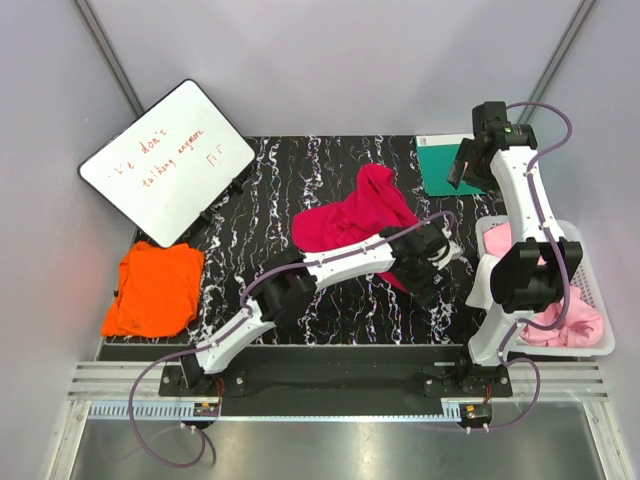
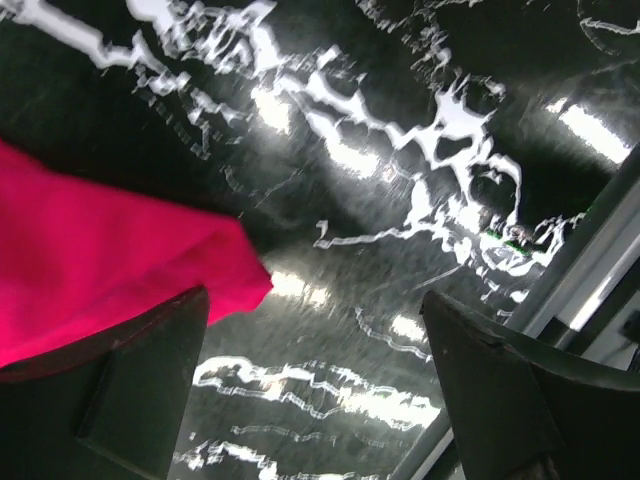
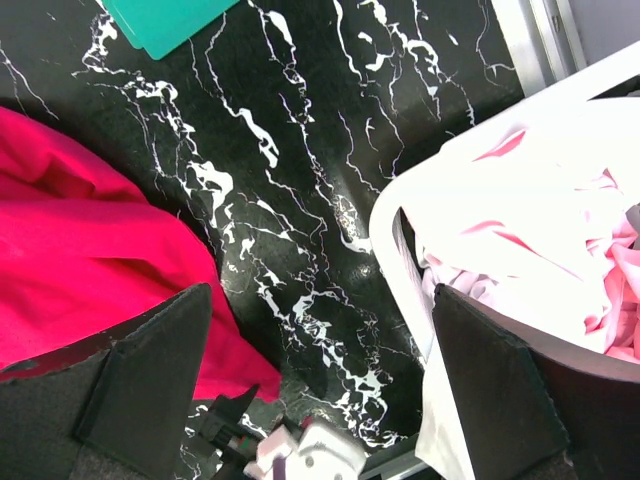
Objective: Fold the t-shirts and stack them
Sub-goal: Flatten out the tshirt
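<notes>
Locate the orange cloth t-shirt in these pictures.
In the top external view, the orange cloth t-shirt lies at the left edge of the black marbled table, just below the tilted whiteboard, well left of the crumpled magenta-red cloth t-shirt.

- The left arm (image 1: 335,258) is made of slim white links joined by chunky black joint housings. It rises from a squat black base (image 1: 200,377).
- The right arm (image 1: 527,190) has the same white links and black housings, with a small green spot (image 1: 519,129) on its end block.
- A thin purple cable (image 1: 150,425) loops out by the left base and runs along the white links. A second purple cable (image 1: 548,112) arcs beside the right arm's links.
- The left gripper (image 2: 320,395) has two broad matte black fingers (image 2: 130,390) with flat, angular, wedge-like faces.
- The right gripper (image 3: 320,395) has matching black wedge fingers (image 3: 515,400) with a slightly grainy surface.
</notes>
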You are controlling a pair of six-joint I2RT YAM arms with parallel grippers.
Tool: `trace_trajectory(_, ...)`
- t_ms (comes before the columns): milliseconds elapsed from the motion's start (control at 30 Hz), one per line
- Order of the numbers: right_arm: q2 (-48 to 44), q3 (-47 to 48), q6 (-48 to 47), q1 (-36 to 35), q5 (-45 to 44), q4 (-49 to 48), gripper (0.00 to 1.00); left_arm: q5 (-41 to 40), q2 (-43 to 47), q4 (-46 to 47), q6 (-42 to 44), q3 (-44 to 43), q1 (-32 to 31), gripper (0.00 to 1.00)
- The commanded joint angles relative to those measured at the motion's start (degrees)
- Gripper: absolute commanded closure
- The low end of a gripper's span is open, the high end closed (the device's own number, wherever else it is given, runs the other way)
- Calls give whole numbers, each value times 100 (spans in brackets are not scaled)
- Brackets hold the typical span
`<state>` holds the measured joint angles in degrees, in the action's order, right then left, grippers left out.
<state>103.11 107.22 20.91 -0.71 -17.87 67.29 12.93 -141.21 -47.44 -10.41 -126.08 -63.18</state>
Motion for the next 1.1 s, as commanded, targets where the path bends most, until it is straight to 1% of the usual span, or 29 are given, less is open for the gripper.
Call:
trace_trajectory(0, -388, 212, -122, 27, 20, -102, 0, -396, -337, 95, -75, -136, -2, 15)
trace_trajectory(100, -520, 80, -131, 27, 143, -102, 0, -765, -425, 103, -101, -171, -2, 25)
trace_trajectory(133, -563, 28, -122, 27, 143, -119, 0, -983, -451, 103, -162, -189, 7, 31)
trace_trajectory(200, -713, -157, -148, 27, 169, -128, 0, -1186, -486, 112, -215, -189, 16, 35)
trace_trajectory(233, -766, -218, -174, 27, 187, -154, 0, -1292, -487, 112, -276, -189, 16, 44)
trace_trajectory(300, -906, -412, -192, 36, 231, -172, 0, -1591, -548, 121, -312, -189, 51, 53)
trace_trajectory(333, -959, -473, -210, 27, 257, -198, 0, -1713, -557, 112, -347, -180, 69, 63)
trace_trajectory(433, -1144, -746, -184, 27, 354, -251, 0, -1864, -583, 112, -461, -162, 174, 81)
trace_trajectory(467, -1222, -868, -175, 27, 380, -260, 0, -1864, -583, 112, -470, -154, 226, 97)
trace_trajectory(500, -1267, -930, -175, 27, 424, -269, 0, -1951, -583, 112, -496, -145, 244, 100)
trace_trajectory(633, -1477, -1159, -166, 36, 530, -304, 0, -2154, -391, 130, -462, 13, 306, 100)
trace_trajectory(800, -1636, -1528, -131, 27, 635, -383, 0, -2487, 575, 384, -417, 645, 402, 100)
trace_trajectory(933, -1706, -1722, -87, 27, 776, -488, 0, -2778, 1331, 376, -435, 1094, 587, 100)
trace_trajectory(1067, -1742, -1967, -87, 27, 1223, -620, 0, -3042, 2235, 315, -479, 1332, 929, 100)
